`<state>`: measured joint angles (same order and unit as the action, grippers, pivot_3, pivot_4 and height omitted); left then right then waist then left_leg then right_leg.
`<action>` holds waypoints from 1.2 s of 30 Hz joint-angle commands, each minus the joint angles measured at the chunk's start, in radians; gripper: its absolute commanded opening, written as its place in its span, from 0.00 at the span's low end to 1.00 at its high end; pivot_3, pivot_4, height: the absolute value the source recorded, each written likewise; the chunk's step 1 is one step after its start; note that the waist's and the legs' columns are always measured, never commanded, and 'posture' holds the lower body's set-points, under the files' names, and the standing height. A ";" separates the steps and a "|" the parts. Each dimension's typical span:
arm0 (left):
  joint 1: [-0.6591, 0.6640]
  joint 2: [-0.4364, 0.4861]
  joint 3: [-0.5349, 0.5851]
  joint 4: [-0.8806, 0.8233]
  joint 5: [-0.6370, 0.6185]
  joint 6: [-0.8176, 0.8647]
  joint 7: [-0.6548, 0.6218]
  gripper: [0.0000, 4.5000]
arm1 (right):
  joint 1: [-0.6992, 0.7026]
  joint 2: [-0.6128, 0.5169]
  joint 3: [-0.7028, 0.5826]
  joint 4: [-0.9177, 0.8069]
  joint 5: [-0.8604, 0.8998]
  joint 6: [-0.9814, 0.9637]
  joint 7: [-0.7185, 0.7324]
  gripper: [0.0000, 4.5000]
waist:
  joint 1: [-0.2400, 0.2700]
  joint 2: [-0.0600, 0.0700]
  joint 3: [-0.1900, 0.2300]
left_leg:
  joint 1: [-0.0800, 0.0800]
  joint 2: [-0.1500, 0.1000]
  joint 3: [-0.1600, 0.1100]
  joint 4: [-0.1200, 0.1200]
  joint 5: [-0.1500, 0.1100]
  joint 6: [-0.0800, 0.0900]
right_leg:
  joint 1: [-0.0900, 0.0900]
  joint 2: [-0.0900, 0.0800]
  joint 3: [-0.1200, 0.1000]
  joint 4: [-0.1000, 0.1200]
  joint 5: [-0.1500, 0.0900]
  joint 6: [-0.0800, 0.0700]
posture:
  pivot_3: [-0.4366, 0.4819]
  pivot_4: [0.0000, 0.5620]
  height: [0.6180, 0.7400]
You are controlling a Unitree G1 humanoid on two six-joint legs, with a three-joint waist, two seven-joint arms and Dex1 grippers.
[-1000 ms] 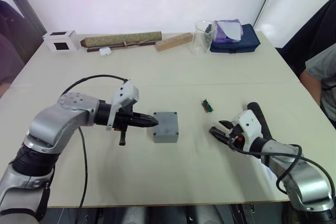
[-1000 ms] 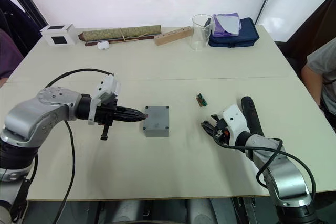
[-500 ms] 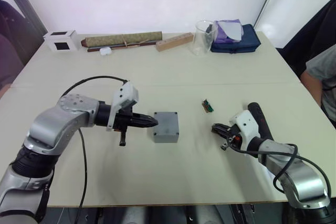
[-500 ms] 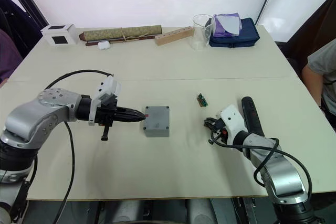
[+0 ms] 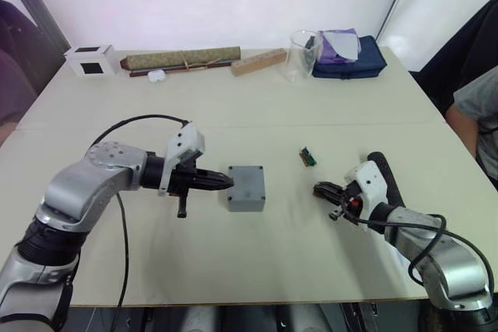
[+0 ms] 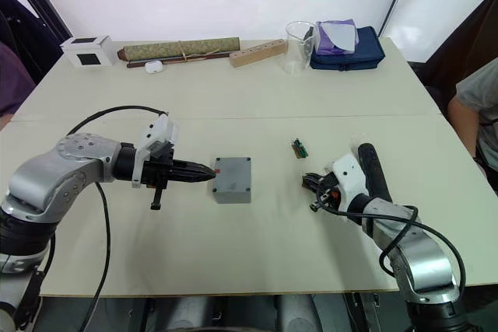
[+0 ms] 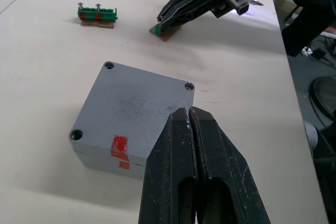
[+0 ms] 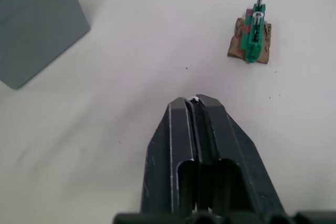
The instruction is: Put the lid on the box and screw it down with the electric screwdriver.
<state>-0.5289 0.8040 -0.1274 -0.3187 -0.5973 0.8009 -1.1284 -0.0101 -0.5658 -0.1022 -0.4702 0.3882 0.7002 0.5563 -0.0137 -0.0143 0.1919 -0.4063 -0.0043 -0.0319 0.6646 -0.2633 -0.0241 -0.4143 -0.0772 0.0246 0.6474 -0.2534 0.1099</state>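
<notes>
Table [image 5: 311, 254], pale, wide. Far edge, left to right: white cube [image 5: 89, 60], rolled mat [image 5: 183, 59], wood block [image 5: 257, 61], clear beaker [image 5: 301, 55], blue pouch [image 5: 348, 63]. Screwdriver [image 5: 384, 180] lies on the table at right, just beyond the right arm, bit end not made out. Box [image 5: 246, 188] sits mid-table with the lid [image 7: 137, 106] already seated on top, corner holes visible; red mark on its left side. Left gripper [image 5: 225, 182], fingers pressed together and holding nothing, hovers with tips at the box's left edge, just over the lid; contact uncertain. Right gripper [image 5: 322, 190] is well right of the box, low over the table; fingers look clenched, a small brown-green piece at the tips, but the grasp can't be told for sure. Green screw holder [image 5: 309, 157] lies between box and right gripper, slightly farther back.
</notes>
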 commanded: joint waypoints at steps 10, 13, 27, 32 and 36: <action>-0.011 0.002 0.024 -0.006 -0.006 -0.012 0.009 0.00 | -0.097 -0.031 -0.078 -0.132 0.101 0.078 -0.017 0.01 | -0.002 0.000 0.000 | 0.000 0.000 0.000 0.000 0.000 0.000 | 0.000 0.000 0.000 0.000 0.000 0.000 | 0.48 0.27 1.00; -0.011 0.001 0.045 0.013 -0.011 -0.011 0.020 0.00 | -0.155 -0.048 -0.068 -0.161 0.132 0.125 -0.017 0.01 | -0.001 0.000 0.000 | 0.000 0.000 0.000 0.000 0.000 0.000 | 0.000 0.000 0.000 0.000 0.000 0.000 | 0.48 0.27 1.00; 0.076 -0.075 0.186 0.019 -0.080 0.048 0.170 0.00 | -0.409 0.035 0.231 -0.045 0.091 0.128 -0.013 0.01 | -0.001 0.000 0.000 | 0.000 0.000 -0.001 0.000 0.000 0.000 | 0.000 -0.001 -0.001 0.000 0.000 0.000 | 0.48 0.27 1.00; 0.110 -0.085 0.180 -0.011 -0.085 0.044 0.201 0.00 | -0.424 0.059 0.285 0.005 0.061 0.088 0.012 0.01 | 0.001 0.000 0.000 | -0.001 0.000 -0.001 0.000 0.000 0.000 | -0.001 -0.001 -0.001 0.000 0.000 0.000 | 0.48 0.27 1.00; 0.120 -0.080 0.170 -0.021 -0.078 0.040 0.208 0.00 | -0.437 0.066 0.302 0.061 0.023 0.047 0.026 0.01 | -0.001 0.000 0.000 | 0.000 0.000 -0.001 0.000 0.000 0.000 | -0.001 -0.001 -0.001 0.000 0.000 0.000 | 0.48 0.27 1.00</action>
<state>-0.4066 0.7171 0.0245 -0.3090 -0.6661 0.8476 -0.9216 -0.4306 -0.5070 0.2070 -0.4065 0.4252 0.7804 0.5753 -0.0148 -0.0142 0.1920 -0.4067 -0.0047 -0.0325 0.6646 -0.2632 -0.0241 -0.4150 -0.0781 0.0240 0.6476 -0.2533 0.1098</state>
